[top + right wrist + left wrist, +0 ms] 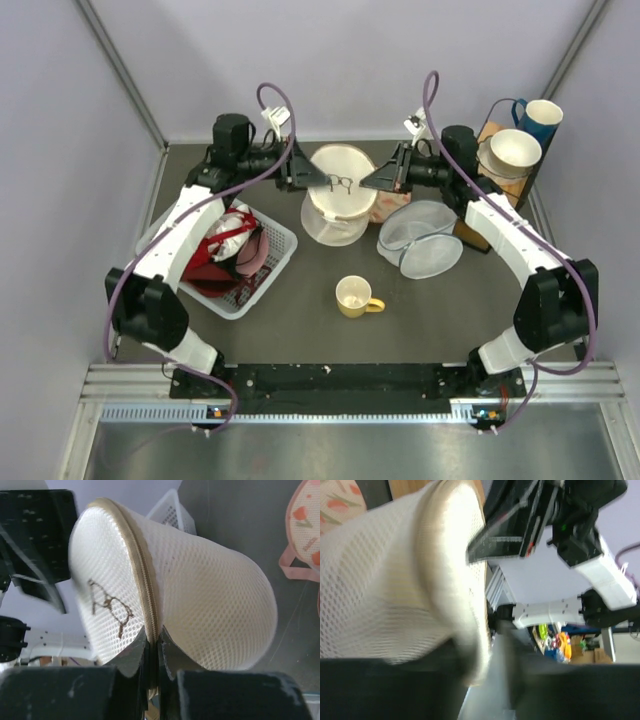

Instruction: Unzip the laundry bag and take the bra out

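Cream honeycomb mesh forms the domed laundry bag (338,172), ringed by a tan zipper (144,580) and lying between both grippers at the back of the table (300,325). Only the right wrist view shows the right gripper (151,636) pinched narrow on that zipper rim. The left gripper (308,181) meets the bag's other edge, but its wrist view is too blurred to tell its grip.

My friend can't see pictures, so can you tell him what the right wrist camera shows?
The right claw is pinched shut on the zipper rim of a round cream-white mesh laundry bag with a black squiggle on top. The blurry black left claw is beyond it; a flat pink patterned pouch lies far right.
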`<move>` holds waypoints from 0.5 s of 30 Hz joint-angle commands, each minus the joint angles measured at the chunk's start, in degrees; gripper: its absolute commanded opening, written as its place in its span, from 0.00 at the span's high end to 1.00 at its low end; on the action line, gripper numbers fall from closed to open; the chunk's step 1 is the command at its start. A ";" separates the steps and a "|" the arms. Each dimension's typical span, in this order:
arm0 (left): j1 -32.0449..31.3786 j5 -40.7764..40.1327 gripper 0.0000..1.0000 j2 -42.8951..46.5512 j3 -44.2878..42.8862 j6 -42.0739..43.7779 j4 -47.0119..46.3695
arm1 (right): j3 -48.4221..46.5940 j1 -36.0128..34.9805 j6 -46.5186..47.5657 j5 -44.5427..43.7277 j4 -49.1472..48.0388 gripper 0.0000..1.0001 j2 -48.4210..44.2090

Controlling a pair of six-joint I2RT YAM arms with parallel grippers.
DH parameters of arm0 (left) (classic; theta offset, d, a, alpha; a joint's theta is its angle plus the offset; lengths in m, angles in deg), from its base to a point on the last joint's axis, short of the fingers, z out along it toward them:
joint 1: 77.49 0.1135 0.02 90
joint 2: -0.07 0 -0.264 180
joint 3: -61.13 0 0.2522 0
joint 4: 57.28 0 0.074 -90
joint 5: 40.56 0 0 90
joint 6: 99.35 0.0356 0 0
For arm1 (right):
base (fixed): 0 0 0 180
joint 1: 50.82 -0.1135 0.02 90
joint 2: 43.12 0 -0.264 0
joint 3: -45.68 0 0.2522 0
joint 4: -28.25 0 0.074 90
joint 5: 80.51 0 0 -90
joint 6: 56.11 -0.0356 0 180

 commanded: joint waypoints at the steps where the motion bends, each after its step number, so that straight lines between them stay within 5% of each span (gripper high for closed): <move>1: -0.06 -6.95 0.33 -7.07 -13.36 4.95 7.64 | 3.17 0.20 -10.41 -5.79 -10.02 1.00 -2.79; 4: -0.06 -18.73 0.08 -6.04 -13.68 4.08 11.01 | 9.05 0.20 -18.85 -15.81 -15.28 1.00 -5.61; 11: -2.60 -30.18 0.07 6.69 -0.07 -7.84 9.00 | 15.57 0.38 -28.35 -26.20 -23.47 1.00 -6.67; 15: -3.49 -27.73 0.04 10.66 13.45 -17.97 -3.26 | 15.05 0.29 -29.06 -28.66 -23.38 1.00 -6.14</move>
